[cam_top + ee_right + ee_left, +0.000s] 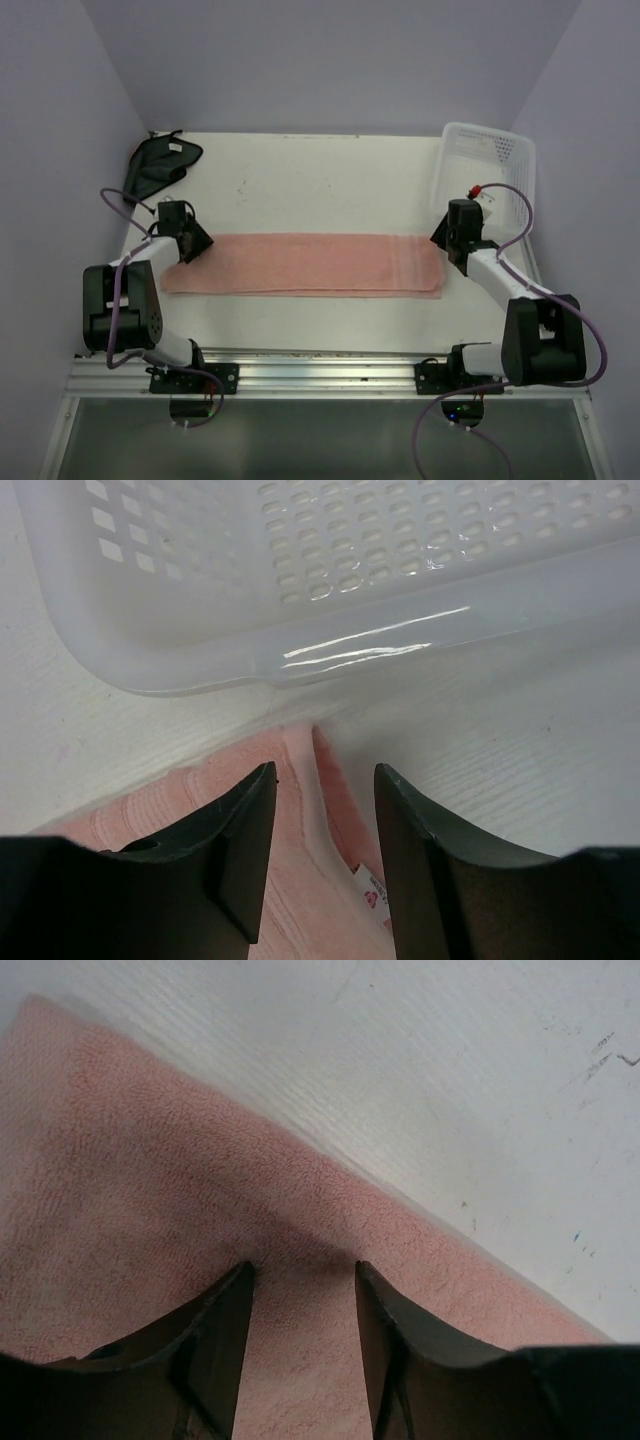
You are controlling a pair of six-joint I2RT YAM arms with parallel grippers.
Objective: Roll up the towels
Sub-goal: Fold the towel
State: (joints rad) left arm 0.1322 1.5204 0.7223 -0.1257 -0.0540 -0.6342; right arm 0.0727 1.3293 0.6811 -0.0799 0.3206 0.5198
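The pink towel (300, 265) is lying flat as a long folded strip across the middle of the table (320, 180). Its right end is sitting just beside the white basket (350, 650) at the far right corner. The dark cloth (160, 162) is lying bunched in the far left corner.

Your left gripper (303, 1272) is hovering over the strip's left end, jaws apart, nothing between them. Your right gripper (325, 775) is standing over the right end's far corner, jaws likewise parted, holding nothing.

Likely risks:
- You may be pinching only the top layer, so the fold is peeling open instead of rolling.
- Uneven pulling would be skewing the roll.
- The right fingers may be catching the basket rim, which is sitting very near.
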